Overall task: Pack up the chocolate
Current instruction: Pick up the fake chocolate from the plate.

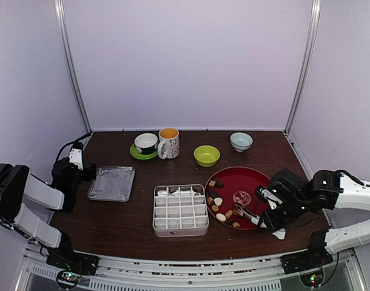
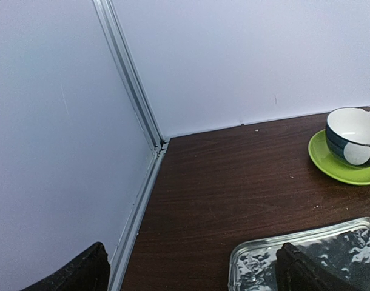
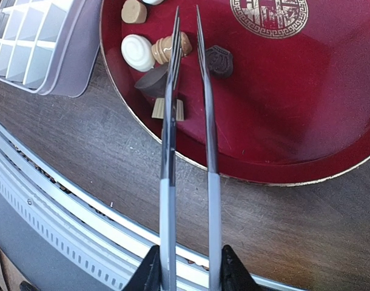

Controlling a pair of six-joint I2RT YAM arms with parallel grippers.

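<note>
A dark brown, wood-grained table (image 1: 112,224) stood in a booth of plain pale walls (image 1: 185,60), with aluminium posts in the back corners. Along the back sat a cup on a green saucer (image 1: 146,143), a patterned mug (image 1: 168,143), a lime bowl (image 1: 207,156) and a pale bowl (image 1: 241,141).

At the left lay a dimpled, shiny metal tray (image 1: 112,183). In the middle was a white box (image 1: 180,210) split into square cells. To its right was a glossy red plate (image 1: 258,182) with a gold emblem.

The chocolate (image 1: 218,201), small round and blocky pieces in cream, tan and dark brown, lay on the plate's left side.

The left claw (image 1: 87,174) gaped fully wide with nothing in it, at the tray's left edge. Its wrist camera cut off all but its finger ends.

The right claw (image 3: 188,276) gripped thin steel tongs (image 3: 188,121). Their blades, slightly apart, reached over the chocolate and hid parts of several pieces. Whether they touched any was unclear.
</note>
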